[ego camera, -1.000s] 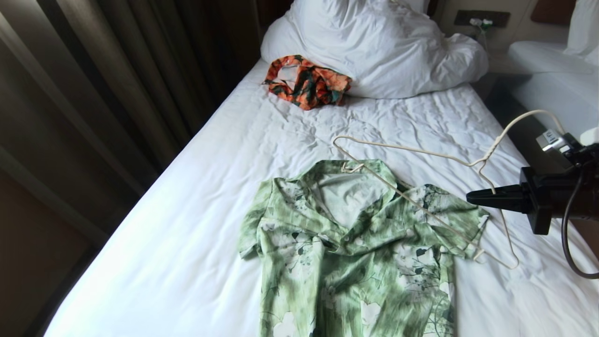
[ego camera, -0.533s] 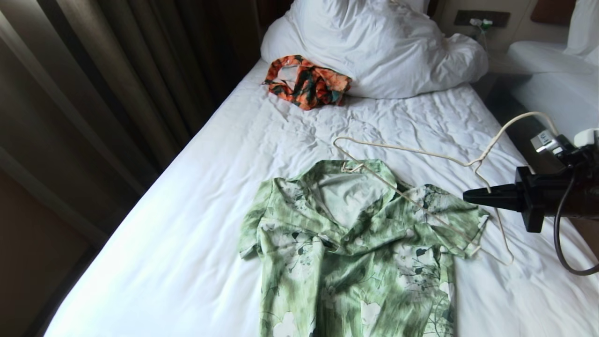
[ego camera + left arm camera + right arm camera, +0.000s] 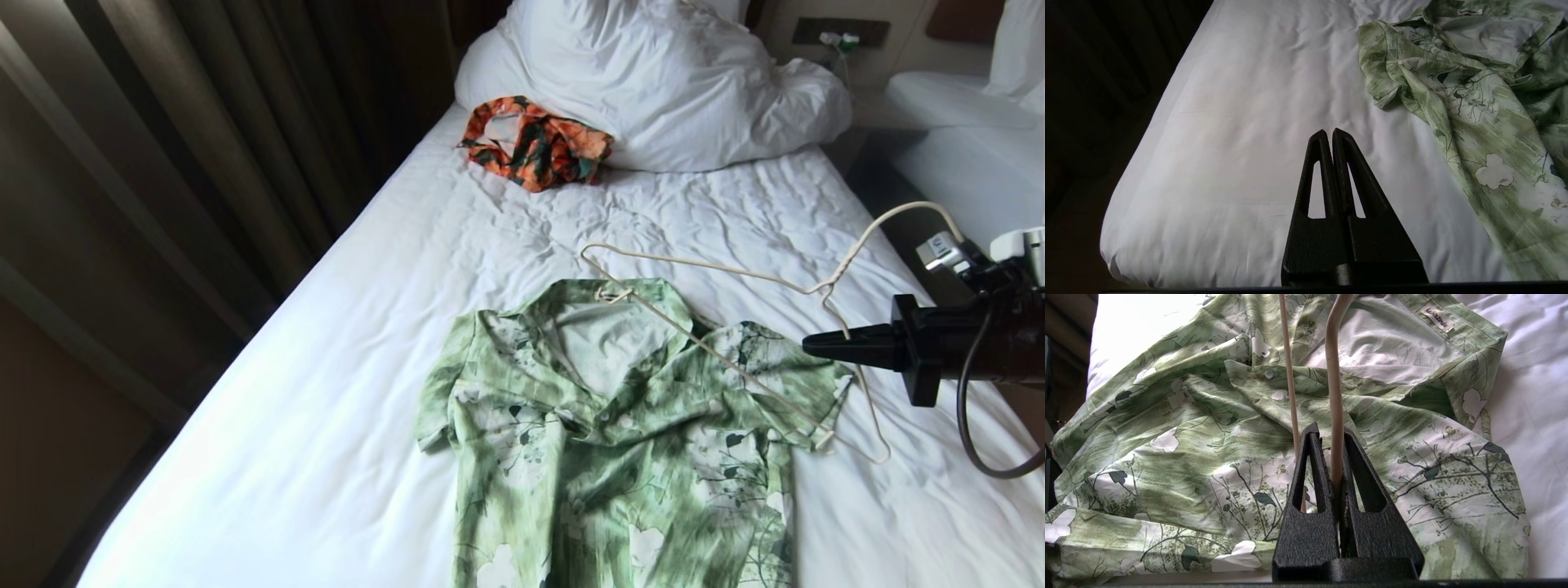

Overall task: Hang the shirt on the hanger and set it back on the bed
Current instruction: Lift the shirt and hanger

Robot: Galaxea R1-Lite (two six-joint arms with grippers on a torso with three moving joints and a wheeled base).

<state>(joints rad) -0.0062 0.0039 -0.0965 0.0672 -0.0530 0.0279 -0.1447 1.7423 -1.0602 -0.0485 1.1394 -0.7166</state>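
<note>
Between the right gripper's (image 3: 1331, 435) clenched fingers sat the hanger (image 3: 1334, 396) wire, just above the shirt (image 3: 1208, 457). Insertion step was under way; next move likely requires threading one end into the collar. Left gripper (image 3: 1329, 132) was clenched, empty.

Light green floral button-up shirt (image 3: 620, 433) ran off the head view's bottom edge, hem unseen. Thin cream wire hanger (image 3: 735, 327) had one corner tucked inside the collar. Second white bed (image 3: 971, 139) was cropped at right.

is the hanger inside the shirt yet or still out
Mostly out. The hanger lies across the shirt, one corner at the open collar and most of its frame exposed; the right gripper is shut on its wire.
</note>
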